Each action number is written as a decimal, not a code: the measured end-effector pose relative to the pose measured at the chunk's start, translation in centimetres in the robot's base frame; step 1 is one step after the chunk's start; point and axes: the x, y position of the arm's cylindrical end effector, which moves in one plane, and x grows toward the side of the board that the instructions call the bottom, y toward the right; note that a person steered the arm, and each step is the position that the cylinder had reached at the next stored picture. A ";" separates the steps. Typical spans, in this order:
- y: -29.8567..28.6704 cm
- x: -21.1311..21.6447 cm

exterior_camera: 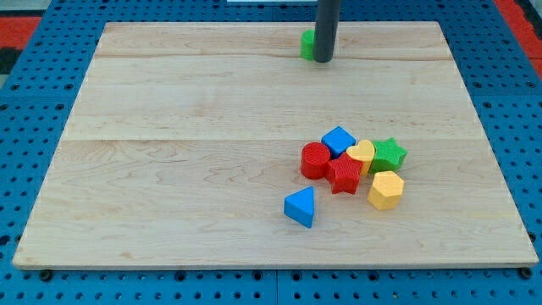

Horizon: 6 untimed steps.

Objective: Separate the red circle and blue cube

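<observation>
Claw state: none fitted. The arm ends in a plain dark rod, so nothing opens, closes or holds; it can only push.
My tip point(323, 60): rests on the bench near the view's top, slightly right of centre, well apart from the cluster.
Green block point(306, 45): sits just beside my tip, on its left and partly hidden by the rod; shape looks like a small cylinder.
Bench point(186, 169): pale wooden board; the view's left half carries no blocks.
Red circle point(315, 160): low cylinder at the cluster's left edge, in the view's lower right.
Blue cube point(339, 140): touches the red circle on its upper right.
Neighbours: red star point(345, 175), yellow heart point(362, 153), green star point(389, 153) and yellow hexagon point(386, 190) pack tightly to the right.
Blue triangle point(301, 207): stands alone below the cluster, near but apart.
Placement reasoning: the 2 task blocks touch, so separation is judged not yet begun. The red circle has free bench to its left, so it looks the easier one to push clear.
Orientation: the red circle is round, with no long axis or heading. The blue cube is turned diamond-wise, 1 corner toward the view's top; no long axis either.
</observation>
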 end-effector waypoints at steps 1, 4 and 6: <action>-2.9 0.0; -3.5 11.8; -2.3 19.0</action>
